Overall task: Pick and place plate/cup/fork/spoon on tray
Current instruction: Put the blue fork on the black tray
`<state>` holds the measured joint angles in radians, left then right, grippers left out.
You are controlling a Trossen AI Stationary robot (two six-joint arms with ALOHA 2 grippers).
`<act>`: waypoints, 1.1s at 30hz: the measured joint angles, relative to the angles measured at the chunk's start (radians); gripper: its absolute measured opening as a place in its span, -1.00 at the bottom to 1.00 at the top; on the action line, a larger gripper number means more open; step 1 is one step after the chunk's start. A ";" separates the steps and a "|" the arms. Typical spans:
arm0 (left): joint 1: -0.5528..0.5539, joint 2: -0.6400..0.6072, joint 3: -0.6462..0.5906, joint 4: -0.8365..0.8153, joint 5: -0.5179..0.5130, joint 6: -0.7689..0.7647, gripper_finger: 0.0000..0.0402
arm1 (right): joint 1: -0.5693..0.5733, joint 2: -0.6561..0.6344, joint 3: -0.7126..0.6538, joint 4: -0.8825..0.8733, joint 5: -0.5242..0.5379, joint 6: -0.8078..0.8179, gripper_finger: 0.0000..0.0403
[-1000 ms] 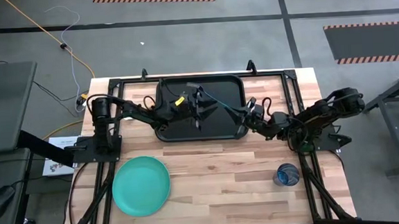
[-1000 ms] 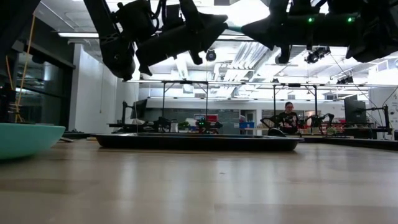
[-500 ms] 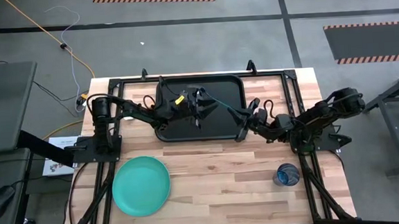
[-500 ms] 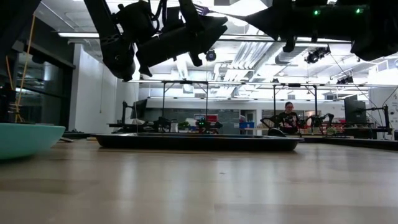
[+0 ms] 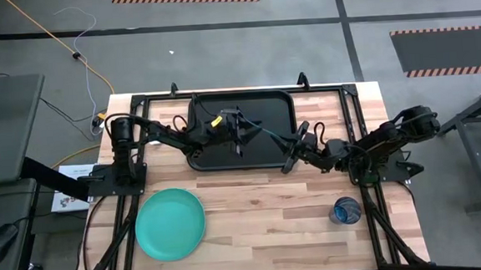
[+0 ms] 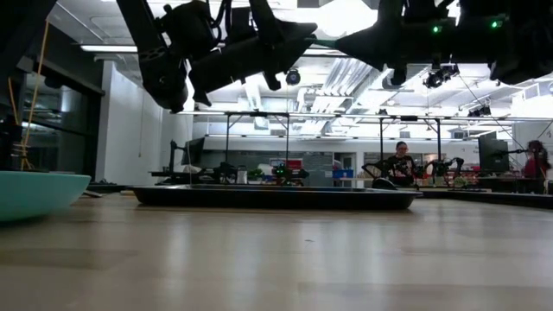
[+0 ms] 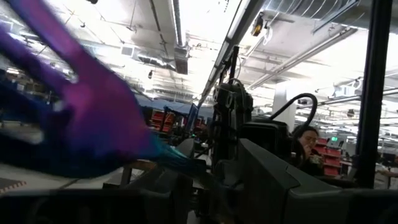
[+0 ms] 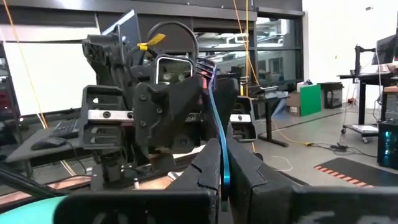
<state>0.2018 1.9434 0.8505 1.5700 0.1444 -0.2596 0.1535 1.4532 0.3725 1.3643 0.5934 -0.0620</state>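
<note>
Apparently the slim blue plastic utensil (image 5: 267, 132) runs lengthwise from left gripper (image 5: 238, 128) to right gripper (image 5: 294, 148), only the right pinching it, above the large black rectangular tray (image 5: 264, 107).

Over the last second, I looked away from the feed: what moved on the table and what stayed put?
The right gripper shifted only slightly by the tray's right rim, carrying the thin blue utensil held upright in its shut fingers. The left gripper stayed over the tray. The plate and the cup stayed on the table, off the tray.
</note>
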 joint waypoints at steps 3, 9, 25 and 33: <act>0.004 0.000 0.000 0.000 0.000 0.000 -0.44 | 0.000 0.000 0.000 0.001 0.001 -0.004 -1.00; 0.022 0.000 0.000 0.000 0.010 -0.002 -0.83 | 0.000 0.000 0.000 0.000 0.008 -0.006 -1.00; 0.053 0.000 -0.001 -0.013 0.026 -0.016 -0.95 | -0.002 -0.008 0.000 -0.062 0.100 -0.043 -0.65; 0.083 0.000 -0.001 -0.091 0.023 -0.045 -0.95 | 0.001 -0.118 0.000 -0.290 0.175 -0.051 0.07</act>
<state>0.2848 1.9434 0.8497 1.4793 0.1669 -0.3041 0.1542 1.3348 0.3721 1.0747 0.7685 -0.1135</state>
